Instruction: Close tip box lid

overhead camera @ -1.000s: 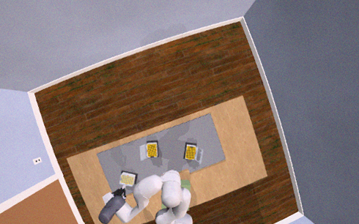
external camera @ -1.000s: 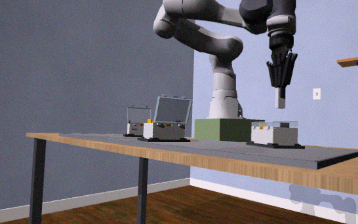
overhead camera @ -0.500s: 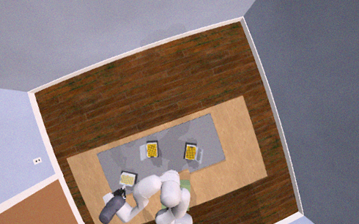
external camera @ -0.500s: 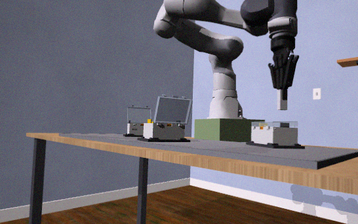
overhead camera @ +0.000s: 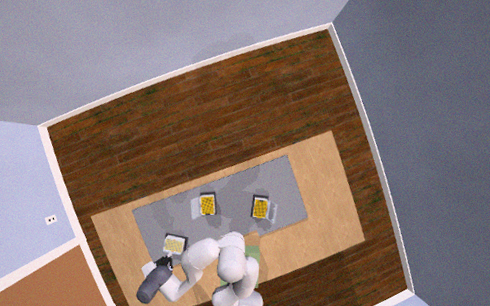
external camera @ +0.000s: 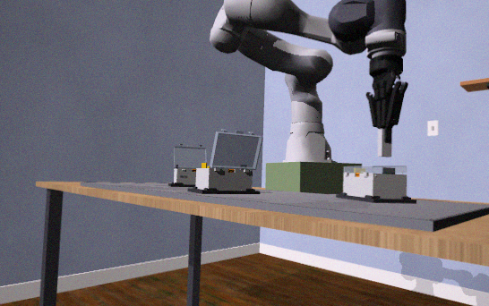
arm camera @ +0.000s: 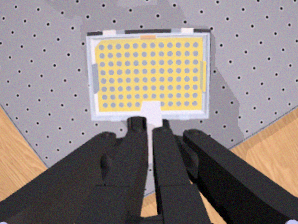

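Observation:
My gripper (external camera: 384, 148) is shut on a small white piece, pointing straight down a short way above a tip box (external camera: 375, 183) at the near end of the grey mat. This box's clear lid (external camera: 375, 170) lies down flat over it; I cannot tell whether it is latched. In the wrist view the fingertips (arm camera: 152, 116) hang over the near edge of this box (arm camera: 150, 72), and its yellow insert shows through the lid. In the overhead view the gripper (overhead camera: 163, 262) is beside the same box (overhead camera: 174, 244). The sticker IDs are too small to read.
Two other tip boxes (external camera: 226, 178) (external camera: 187, 174) stand farther along the mat with lids upright; from overhead (overhead camera: 207, 205) (overhead camera: 260, 207) their yellow inserts are bare. The arm's green pedestal (external camera: 309, 177) stands behind the mat. The wooden table edge lies close to the near box.

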Action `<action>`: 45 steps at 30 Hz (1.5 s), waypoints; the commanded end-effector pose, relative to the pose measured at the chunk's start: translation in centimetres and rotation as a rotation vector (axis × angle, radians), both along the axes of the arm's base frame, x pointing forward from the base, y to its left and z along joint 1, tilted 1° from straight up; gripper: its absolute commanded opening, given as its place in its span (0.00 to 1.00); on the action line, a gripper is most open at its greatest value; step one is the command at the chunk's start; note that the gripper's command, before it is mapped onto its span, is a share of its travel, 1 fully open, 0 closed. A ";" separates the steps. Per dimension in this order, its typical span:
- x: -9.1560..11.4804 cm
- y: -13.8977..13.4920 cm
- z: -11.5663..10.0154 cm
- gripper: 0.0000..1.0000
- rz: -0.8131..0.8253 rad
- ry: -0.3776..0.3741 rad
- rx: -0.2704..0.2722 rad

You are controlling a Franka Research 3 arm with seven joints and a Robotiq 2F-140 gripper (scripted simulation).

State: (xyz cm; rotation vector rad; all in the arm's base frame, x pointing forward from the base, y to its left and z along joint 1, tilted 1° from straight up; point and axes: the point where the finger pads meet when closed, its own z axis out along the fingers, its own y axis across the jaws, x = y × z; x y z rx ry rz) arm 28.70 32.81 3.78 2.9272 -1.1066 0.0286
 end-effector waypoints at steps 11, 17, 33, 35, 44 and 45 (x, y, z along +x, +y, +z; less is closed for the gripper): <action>0.1 0.2 -1.5 0.00 -0.008 -0.004 0.007; 0.1 0.2 -1.5 0.00 -0.008 -0.004 0.007; 0.1 0.2 -1.8 0.00 -0.008 -0.004 0.007; 0.1 0.2 -1.9 0.00 -0.008 -0.004 0.007; 0.1 0.2 -2.2 0.00 -0.008 -0.004 0.007; 0.1 0.2 -2.2 0.00 -0.008 -0.004 0.007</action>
